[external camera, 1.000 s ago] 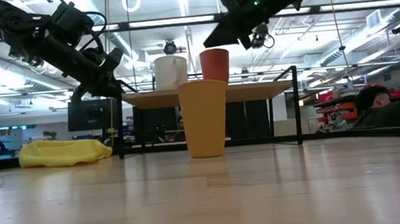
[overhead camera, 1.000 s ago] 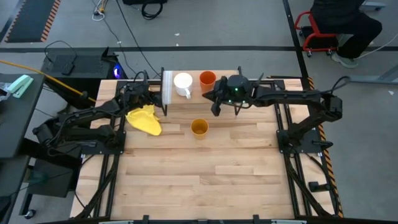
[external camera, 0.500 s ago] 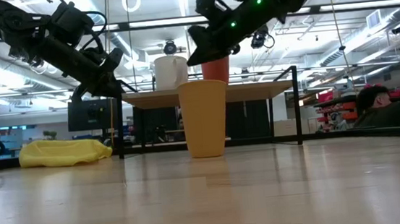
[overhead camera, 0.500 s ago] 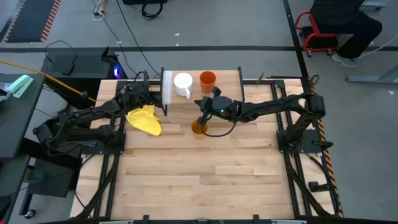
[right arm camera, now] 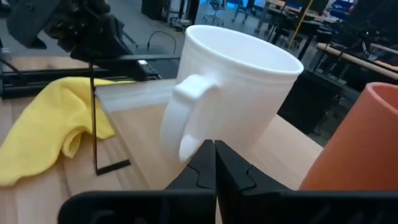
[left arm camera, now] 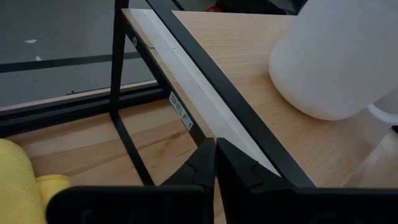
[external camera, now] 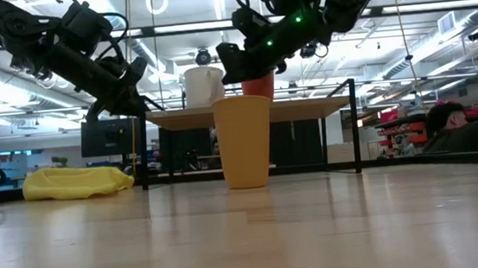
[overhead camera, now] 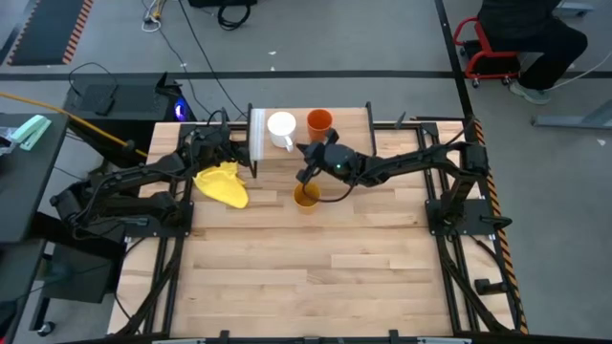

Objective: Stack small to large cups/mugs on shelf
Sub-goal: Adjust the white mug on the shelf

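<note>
The white mug (overhead camera: pixel 281 127) and the orange-red cup (overhead camera: pixel 319 121) stand upright on the shelf (overhead camera: pixel 356 118) at the table's far side. The yellow-orange cup (overhead camera: pixel 306 196) stands upright on the table in front of the shelf. My right gripper (overhead camera: pixel 304 174) is shut and empty. It hangs above the yellow-orange cup's far rim and points at the white mug (right arm camera: pixel 230 93), with the orange-red cup (right arm camera: pixel 364 143) beside it. My left gripper (left arm camera: pixel 215 152) is shut and empty, by the shelf's left edge (left arm camera: pixel 186 81).
A yellow cloth (overhead camera: pixel 223 183) lies crumpled on the table left of the shelf, under my left arm. The shelf's thin black legs (external camera: pixel 355 124) stand on the table. A person (overhead camera: pixel 521 38) sits beyond the table's far right corner.
My right gripper has gone from beside the orange-red cup toward the table's left and near edges. It has come down a little to above the yellow-orange cup and turned to face the white mug. The cups have not moved.
</note>
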